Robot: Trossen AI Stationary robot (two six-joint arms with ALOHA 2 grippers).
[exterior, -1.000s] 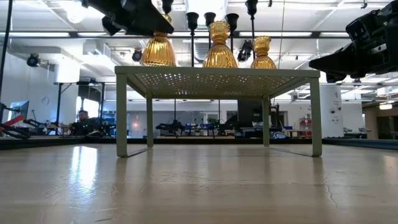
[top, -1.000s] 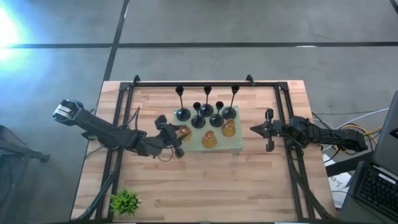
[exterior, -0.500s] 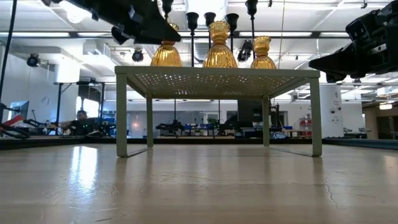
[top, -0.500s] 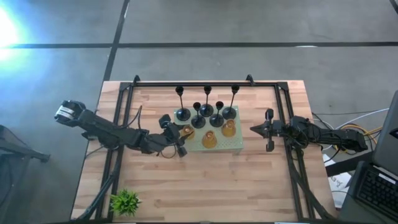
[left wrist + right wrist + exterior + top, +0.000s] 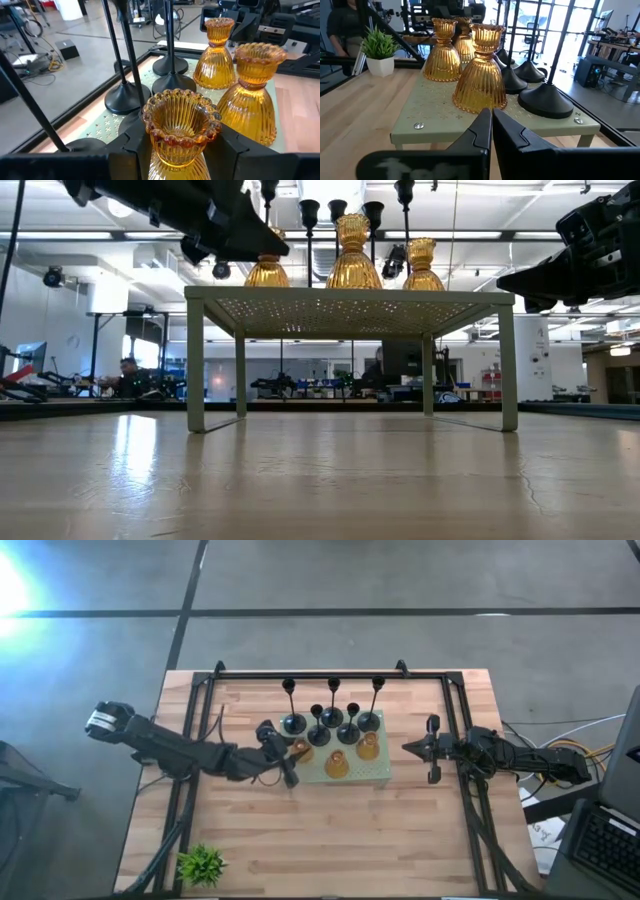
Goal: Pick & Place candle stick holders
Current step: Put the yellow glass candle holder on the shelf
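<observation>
Left claw (image 5: 180,150) apparently grips amber holder (image 5: 181,125) beside black holders (image 5: 127,97).

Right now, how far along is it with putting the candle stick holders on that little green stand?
Done: five black holders and two amber holders stand on the perforated stand.

In hand: the left gripper, at the stand's left edge, is closed around the third amber holder.

Left: releasing that holder and withdrawing. The right gripper waits shut, to the right of the stand.
</observation>
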